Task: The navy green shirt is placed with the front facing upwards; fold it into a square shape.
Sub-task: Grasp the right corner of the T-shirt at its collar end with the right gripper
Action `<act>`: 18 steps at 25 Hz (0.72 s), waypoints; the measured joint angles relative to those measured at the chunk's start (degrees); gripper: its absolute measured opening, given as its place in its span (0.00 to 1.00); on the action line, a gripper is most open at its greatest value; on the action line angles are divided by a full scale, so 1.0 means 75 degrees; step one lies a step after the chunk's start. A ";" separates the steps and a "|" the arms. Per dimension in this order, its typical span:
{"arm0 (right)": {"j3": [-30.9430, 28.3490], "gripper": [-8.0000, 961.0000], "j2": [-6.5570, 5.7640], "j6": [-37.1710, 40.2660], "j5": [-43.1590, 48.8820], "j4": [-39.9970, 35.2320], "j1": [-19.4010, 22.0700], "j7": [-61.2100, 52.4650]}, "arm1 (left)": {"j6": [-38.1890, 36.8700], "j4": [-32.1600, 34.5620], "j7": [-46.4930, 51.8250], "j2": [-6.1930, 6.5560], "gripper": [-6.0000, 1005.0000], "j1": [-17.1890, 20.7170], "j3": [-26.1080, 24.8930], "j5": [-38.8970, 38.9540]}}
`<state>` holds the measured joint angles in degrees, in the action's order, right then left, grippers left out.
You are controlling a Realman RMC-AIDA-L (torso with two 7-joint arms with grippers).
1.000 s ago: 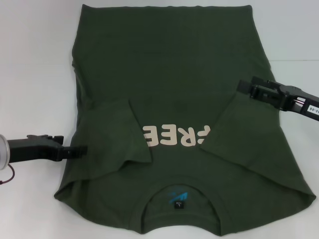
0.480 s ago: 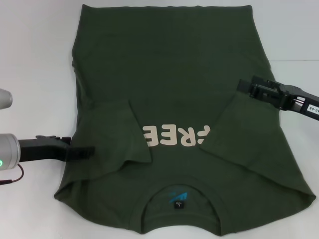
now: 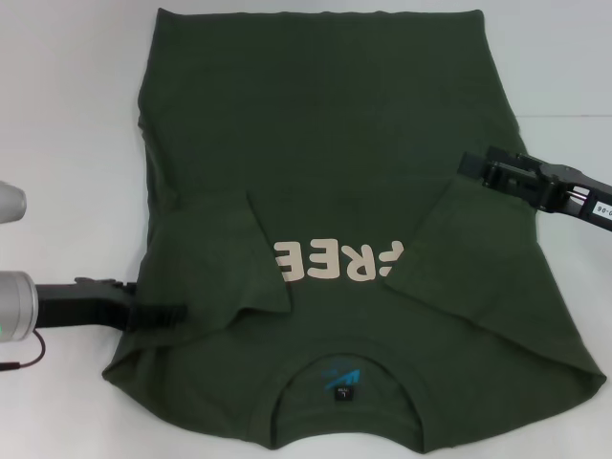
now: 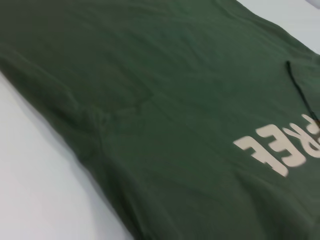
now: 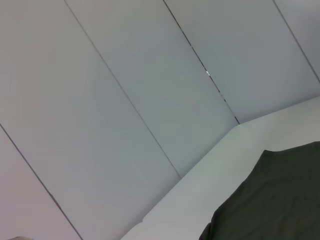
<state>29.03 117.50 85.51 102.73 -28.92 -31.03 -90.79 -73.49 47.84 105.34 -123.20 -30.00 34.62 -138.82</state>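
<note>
Navy green shirt (image 3: 344,191) spread front-up across the middle of a plain white table (image 3: 67,115), collar at the near edge, both sleeves folded inward beside the cream "FREE" lettering (image 3: 337,261). Left gripper (image 3: 163,313) at the shirt's left edge, right gripper (image 3: 469,164) at its right edge; both open. Pale panelled wall (image 5: 125,100) behind the table's far edge
</note>
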 joint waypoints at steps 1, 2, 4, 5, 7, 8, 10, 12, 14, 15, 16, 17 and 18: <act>-0.0001 0.98 0.0000 0.0007 0.0000 0.0000 0.0001 0.0000 | -0.0116 0.0019 -0.0005 0.0006 0.88 0.0009 0.0001 -0.0028; -0.0002 0.98 0.0000 0.0010 0.0000 0.0000 0.0000 0.0000 | -0.0206 0.0040 -0.0011 0.0011 0.88 0.0019 0.0001 -0.0048; -0.0004 0.98 0.0000 0.0014 0.0000 0.0000 0.0001 0.0000 | -0.0419 0.0127 -0.0027 0.0021 0.88 0.0056 0.0000 -0.0069; -0.0004 0.98 -0.0002 0.0016 0.0000 0.0000 0.0001 0.0000 | -0.0511 0.0169 -0.0032 0.0027 0.88 0.0075 -0.0001 -0.0071; -0.0005 0.98 -0.0008 0.0021 0.0000 0.0000 0.0001 0.0000 | -0.0768 0.0226 -0.0041 0.0054 0.88 0.0092 -0.0001 -0.0073; -0.0004 0.98 -0.0009 0.0022 0.0000 0.0000 0.0001 0.0000 | -0.0875 0.0249 -0.0045 0.0064 0.88 0.0095 -0.0001 -0.0074; -0.0004 0.98 -0.0010 0.0024 0.0000 0.0000 0.0001 0.0000 | -0.1104 0.0338 -0.0057 0.0082 0.88 0.0111 -0.0003 -0.0075; -0.0004 0.98 -0.0012 0.0025 0.0000 0.0000 0.0001 0.0000 | -0.1265 0.0422 -0.0060 0.0089 0.88 0.0142 -0.0001 -0.0077; -0.0004 0.98 -0.0012 0.0025 0.0000 0.0000 0.0001 0.0000 | -0.1451 0.0488 -0.0061 0.0108 0.88 0.0171 -0.0002 -0.0084; -0.0004 0.98 -0.0012 0.0025 0.0000 0.0000 0.0001 0.0000 | -0.1549 0.0503 -0.0062 0.0125 0.88 0.0178 -0.0008 -0.0087; -0.0004 0.98 -0.0014 0.0025 0.0000 0.0000 0.0001 0.0000 | -0.1624 0.0514 -0.0063 0.0140 0.88 0.0180 -0.0015 -0.0088; -0.0004 0.98 -0.0017 0.0026 0.0000 0.0001 0.0001 0.0000 | -0.1714 0.0526 -0.0063 0.0156 0.88 0.0184 -0.0032 -0.0088; -0.0004 0.98 -0.0020 0.0026 0.0000 0.0000 0.0001 0.0001 | -0.1776 0.0541 -0.0063 0.0167 0.88 0.0189 -0.0045 -0.0088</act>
<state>29.00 117.35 85.71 102.74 -28.91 -31.02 -90.78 -86.81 51.90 104.87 -121.95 -28.59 34.29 -139.48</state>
